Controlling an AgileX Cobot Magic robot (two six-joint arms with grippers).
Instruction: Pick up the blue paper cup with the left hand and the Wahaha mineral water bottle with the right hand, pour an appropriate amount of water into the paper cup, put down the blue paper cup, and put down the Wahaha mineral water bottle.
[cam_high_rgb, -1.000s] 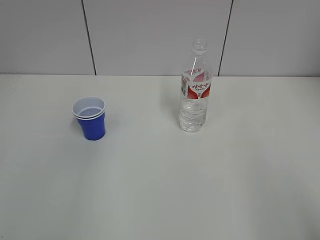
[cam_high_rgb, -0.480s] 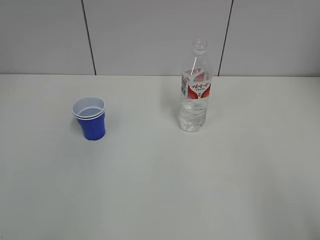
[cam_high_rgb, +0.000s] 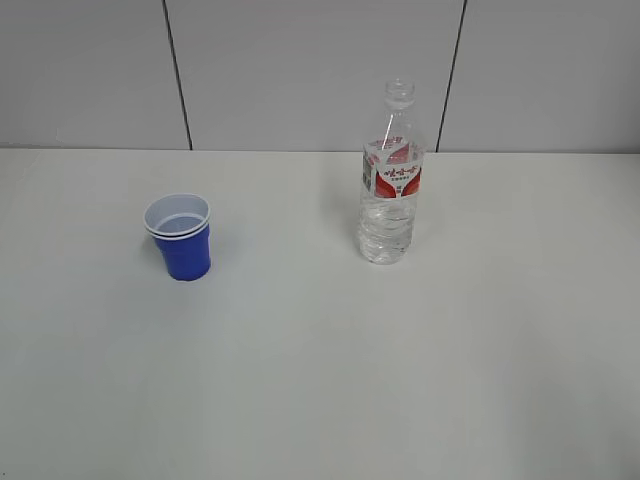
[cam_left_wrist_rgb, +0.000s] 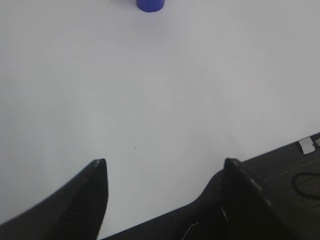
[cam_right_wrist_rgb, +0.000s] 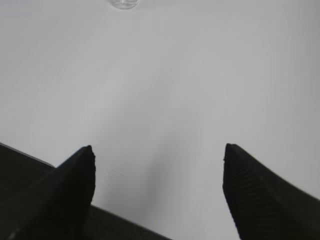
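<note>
No movement; both grippers (cam_left_wrist_rgb: 164, 165) (cam_right_wrist_rgb: 157, 150) wide, empty; bottle (cam_high_rgb: 391, 190) label red-white, characters unreadable.

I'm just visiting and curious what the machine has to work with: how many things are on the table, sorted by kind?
Cups: 1, the blue paper cup; its doubled white rim hints at a second nested inside, but I cannot tell.
Bottles: 1, the clear water bottle with a red-and-white label, no cap on it.
Total: 2 things on the white table.
</note>
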